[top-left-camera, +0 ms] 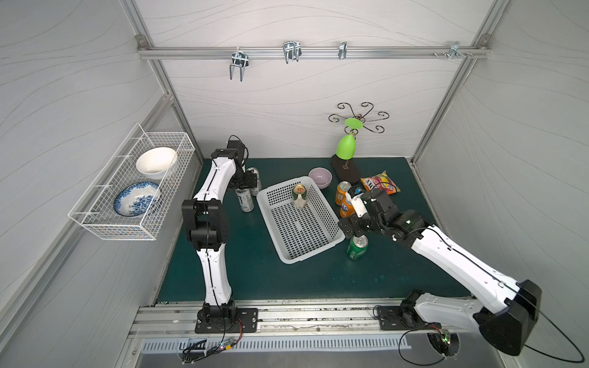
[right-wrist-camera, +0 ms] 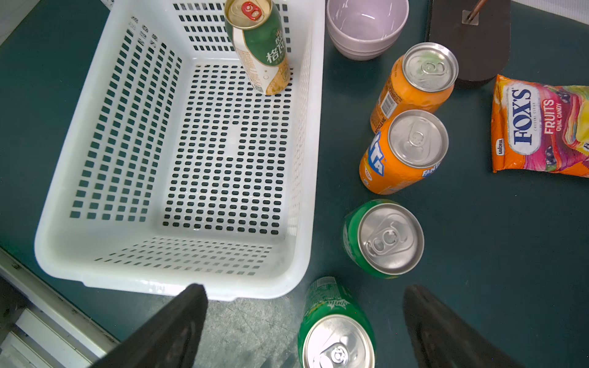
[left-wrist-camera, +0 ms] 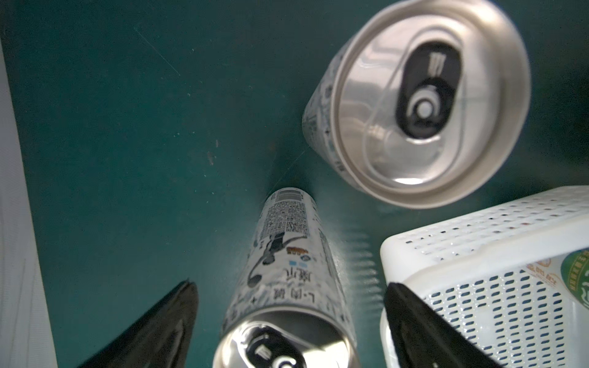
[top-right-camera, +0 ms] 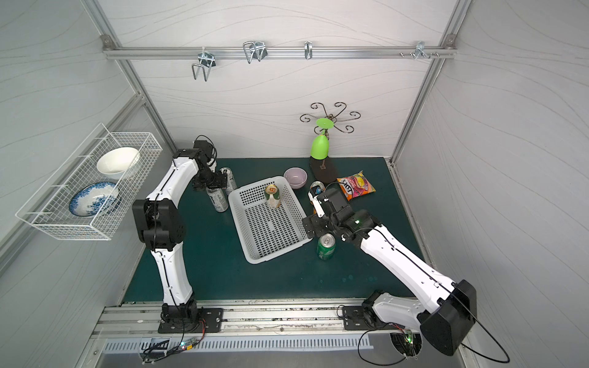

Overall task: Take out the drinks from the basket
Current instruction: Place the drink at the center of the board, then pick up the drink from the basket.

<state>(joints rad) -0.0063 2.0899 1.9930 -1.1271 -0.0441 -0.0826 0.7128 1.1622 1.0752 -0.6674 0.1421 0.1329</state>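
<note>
At the left gripper (left-wrist-camera: 288,290): spread wide, straddling the nearer slim can (left-wrist-camera: 287,270) with a gap on each side, gripping nothing. Just past it and apart from it, the farther slim can (left-wrist-camera: 414,105). Both silver-white, upright on the worktop (top-left-camera: 255,277) near its far-left corner, just left of the basket (top-left-camera: 299,258).

At the right gripper (right-wrist-camera: 306,290): likewise parted to the full, hanging over the nearer green can (right-wrist-camera: 334,331) without touching it, holding nothing. Onward along the basket's right side toward the worktop's far edge, in a loose row: the farther green can (right-wrist-camera: 382,239), then the nearer orange can (right-wrist-camera: 404,153) and the farther orange can (right-wrist-camera: 414,82), all upright on the worktop outside the basket.

Inside the basket, one drink: the cream-and-green can (right-wrist-camera: 261,54), upright close to the far wall. Basket mid-worktop, set askew. Just beyond its far end, a lilac bowl (right-wrist-camera: 366,28); toward the far-right corner, a candy bag (right-wrist-camera: 538,127).
</note>
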